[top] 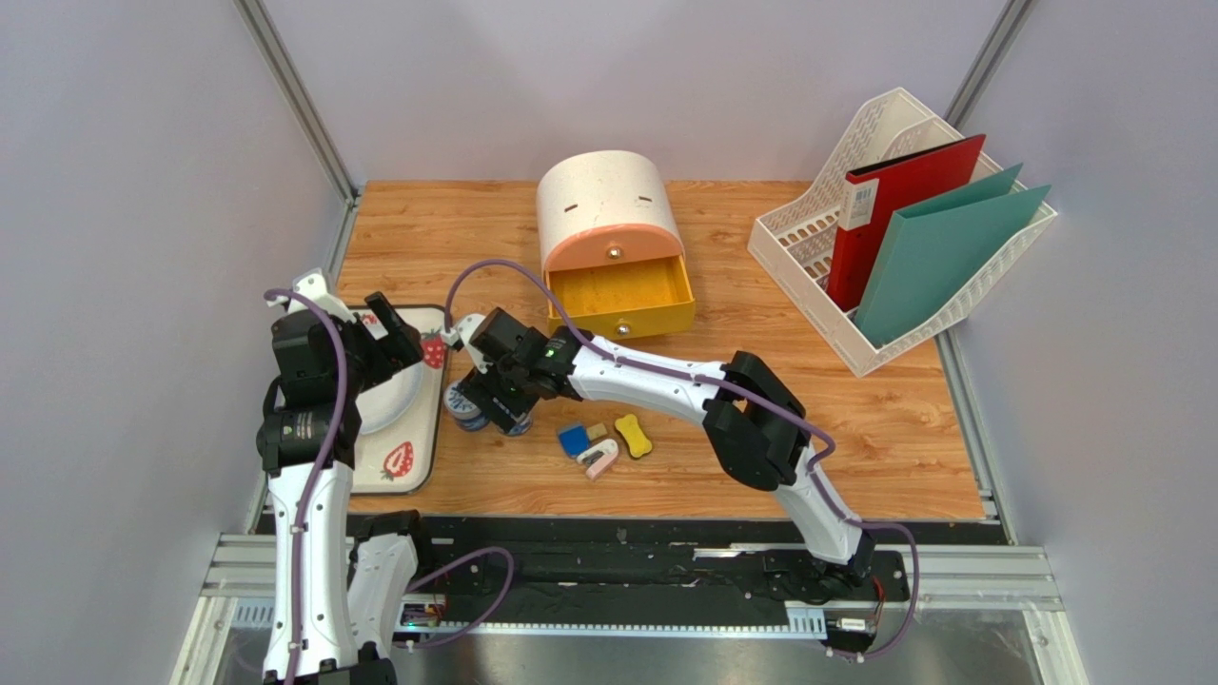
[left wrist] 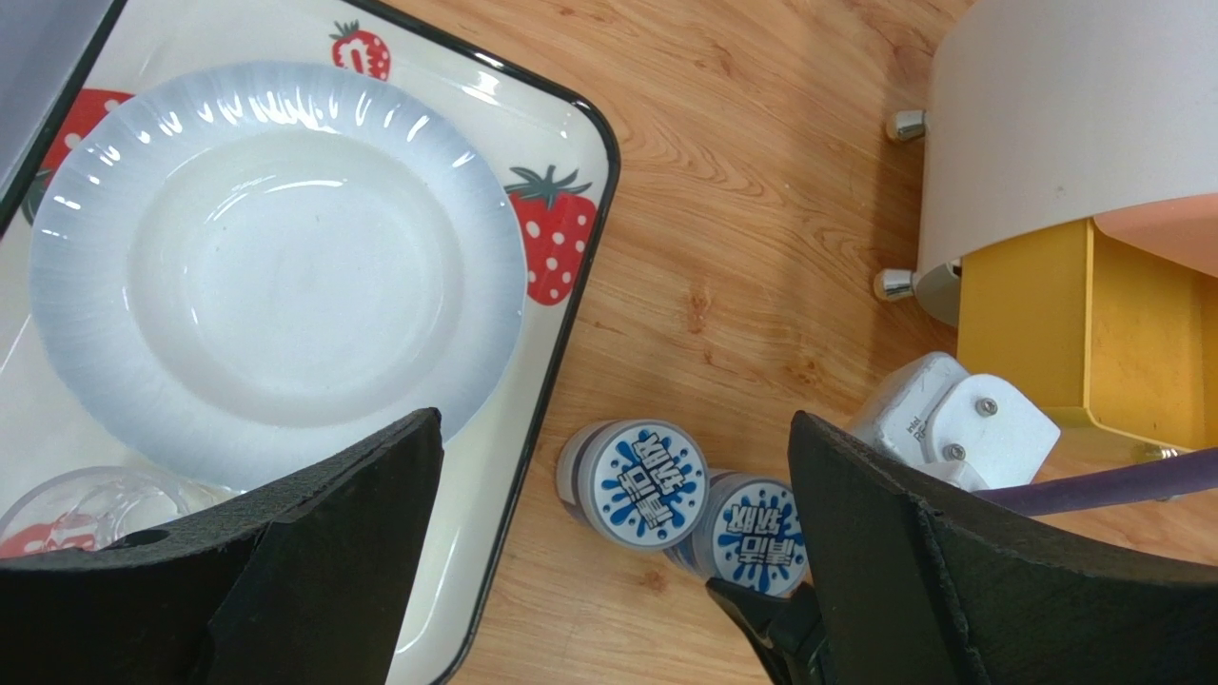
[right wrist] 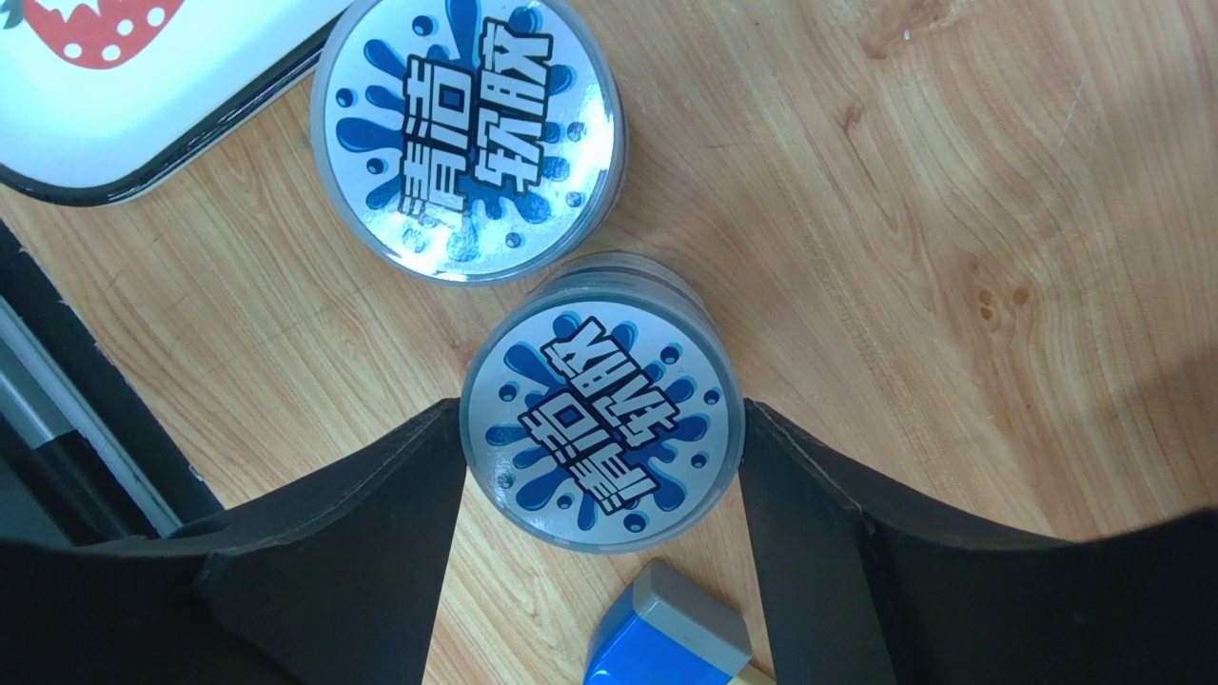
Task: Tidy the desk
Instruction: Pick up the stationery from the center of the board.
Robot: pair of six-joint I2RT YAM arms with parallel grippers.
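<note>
Carrying everything in view, the table (top: 887, 414) lay directly beneath both pairs of jaws, its wood grain showing between the things. Between the right jaws stood 1 round tin (right wrist: 601, 407) with a blue splash label, upright on the table. The right jaws stood at about its width, 1 finger at each side of its rim, though I could not tell whether they pressed it or merely flanked it. That straddle looked like the start of a pick, probably to take the tin off the open table.

Just past the tips of the right jaws stood the 2nd tin (right wrist: 469, 136), against or just beside the 1st, and beyond it a corner of the strawberry tray (right wrist: 200, 72). Back toward the right wrist lay 4 small things: 1 blue piece (top: 573, 440), 1 tan piece, 1 pink piece (top: 601, 457) and 1 yellow piece (top: 632, 435).

The left jaws stood wide and empty above the tray's edge, likely kept clear of the other arm's work. Ahead of them 1 white plate (left wrist: 279, 271) sat on the tray, with 1 clear glass (left wrist: 72, 507) by their left finger.

Well beyond both pairs of jaws sat 1 domed box (top: 603, 200) with its 1 yellow drawer (top: 622, 297) pulled open, probably to receive small things. Farther still, 1 white rack (top: 794, 236) held 2 folders upright, 1 red folder (top: 901, 214) and 1 teal folder (top: 951, 257).
</note>
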